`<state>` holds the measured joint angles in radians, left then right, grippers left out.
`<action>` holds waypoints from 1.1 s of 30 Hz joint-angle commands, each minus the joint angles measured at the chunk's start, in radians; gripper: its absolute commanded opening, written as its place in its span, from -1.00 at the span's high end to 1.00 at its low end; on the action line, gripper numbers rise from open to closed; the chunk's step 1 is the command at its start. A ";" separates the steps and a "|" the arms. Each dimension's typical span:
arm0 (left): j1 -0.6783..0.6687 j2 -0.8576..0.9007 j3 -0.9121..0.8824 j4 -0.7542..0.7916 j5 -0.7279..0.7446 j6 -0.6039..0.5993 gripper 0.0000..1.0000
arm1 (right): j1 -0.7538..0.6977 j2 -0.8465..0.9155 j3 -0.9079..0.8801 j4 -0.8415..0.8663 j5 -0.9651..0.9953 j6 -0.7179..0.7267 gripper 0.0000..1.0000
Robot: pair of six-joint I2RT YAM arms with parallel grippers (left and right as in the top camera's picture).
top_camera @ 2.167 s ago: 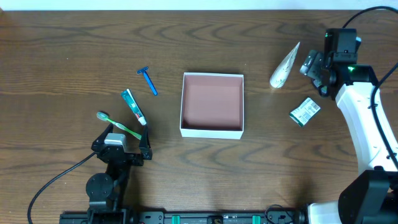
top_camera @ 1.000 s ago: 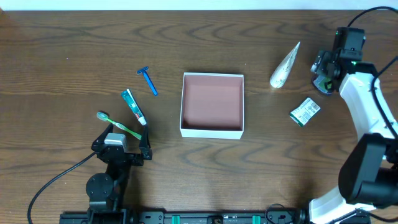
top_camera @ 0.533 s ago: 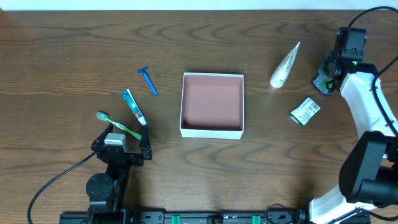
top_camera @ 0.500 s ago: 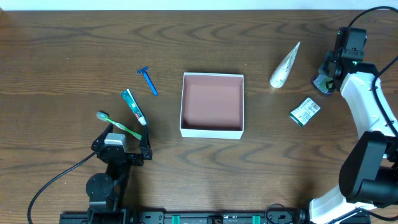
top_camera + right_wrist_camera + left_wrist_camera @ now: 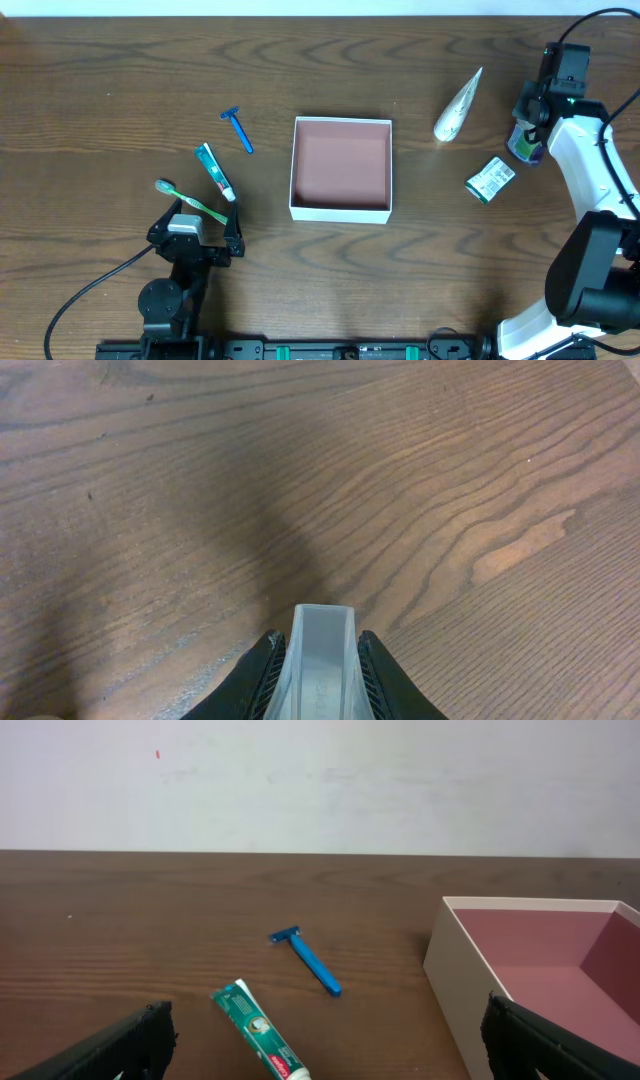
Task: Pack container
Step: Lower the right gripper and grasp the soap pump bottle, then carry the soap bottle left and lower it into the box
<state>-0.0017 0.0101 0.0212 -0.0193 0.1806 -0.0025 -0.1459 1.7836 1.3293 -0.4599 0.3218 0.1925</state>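
Right gripper [image 5: 321, 678]: the black fingers [image 5: 262, 672] press against both sides of a pale translucent piece [image 5: 322, 650]. It is smooth, flat-faced and rectangular at its visible end. The piece looks like the cap end of a small bottle. In the overhead view it reads as a small lavender-and-green blob at the gripper tip.

Left gripper [image 5: 196, 232]: released, fingers spread wide with nothing between them.

Container [image 5: 340, 211]: shallow square box with thin white walls, a matte reddish-brown floor and no lid. It lies ahead of the left gripper and to its right. It is well apart from the right gripper, on that gripper's left.

Around the left gripper:
- A green toothbrush [image 5: 190, 202] lies just ahead of the fingertips.
- A green-and-white toothpaste tube [image 5: 215, 172] lies beyond the toothbrush.
- A slim blue plastic razor [image 5: 238, 130] lies farther ahead.
- All three lie flat and apart from the container.

Around the right gripper:
- A white cone-shaped tube [image 5: 458, 107] lies near its left, between the gripper and the container.
- A small green-and-white packet [image 5: 490, 180] lies near, behind and to its left.

Nothing stands between either gripper and the container's open top.

Surface: dark brown wooden table [image 5: 120, 80] with a bold wavy grain. A plain white wall [image 5: 320, 780] stands behind its far edge.
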 commanded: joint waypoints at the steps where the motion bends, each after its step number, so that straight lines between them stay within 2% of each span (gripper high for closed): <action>1: 0.003 -0.006 -0.017 -0.034 0.018 0.006 -0.96 | -0.003 -0.006 0.010 -0.016 -0.005 -0.019 0.85; 8: 0.003 -0.006 -0.017 -0.034 0.018 0.006 -0.96 | 0.014 -0.089 0.012 -0.038 -0.052 -0.035 0.78; 18: 0.003 -0.006 -0.017 -0.034 0.018 0.006 -0.96 | 0.091 -0.406 0.013 -0.164 -0.074 -0.039 0.74; 27: 0.003 -0.006 -0.017 -0.034 0.018 0.006 -0.96 | 0.241 -0.627 0.013 -0.328 -0.084 0.048 0.66; 33: 0.003 -0.006 -0.017 -0.034 0.018 0.006 -0.96 | 0.364 -0.654 0.013 -0.343 -0.212 0.092 0.62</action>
<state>-0.0017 0.0101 0.0212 -0.0193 0.1806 -0.0025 0.1608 1.1374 1.3266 -0.8246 0.1787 0.2352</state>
